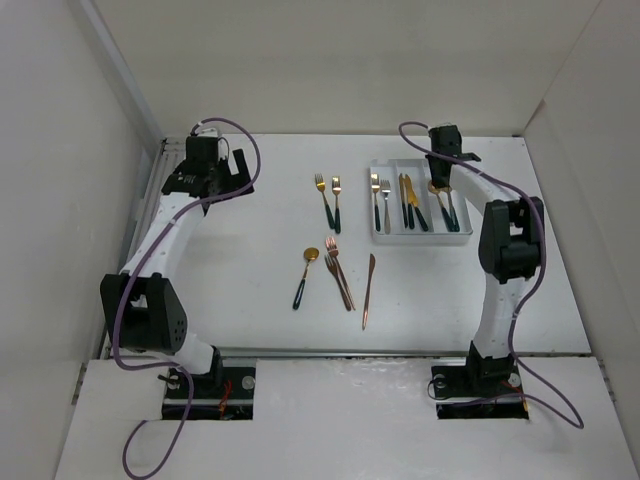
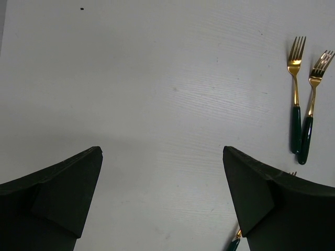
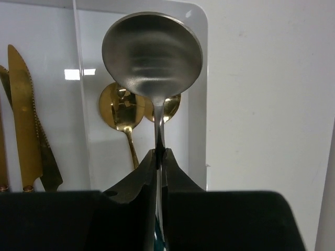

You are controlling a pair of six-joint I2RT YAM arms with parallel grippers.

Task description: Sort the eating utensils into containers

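Lowering should be done slowly & straight, so the round-bowled silver metal spoon (image 3: 152, 52), pinched at its neck by the right gripper (image 3: 159, 157), is laid beside the gold spoons (image 3: 121, 107) in the rightmost compartment of the white rectangular plastic tray (image 3: 196, 104) w/o clipping the rim. The right arm is stretched far fwd, wrist angled down over the tray. The left gripper (image 2: 161, 157) is spread wide above the white table (image 2: 157, 78), near two gold, dark-green-handled forks (image 2: 296, 99).
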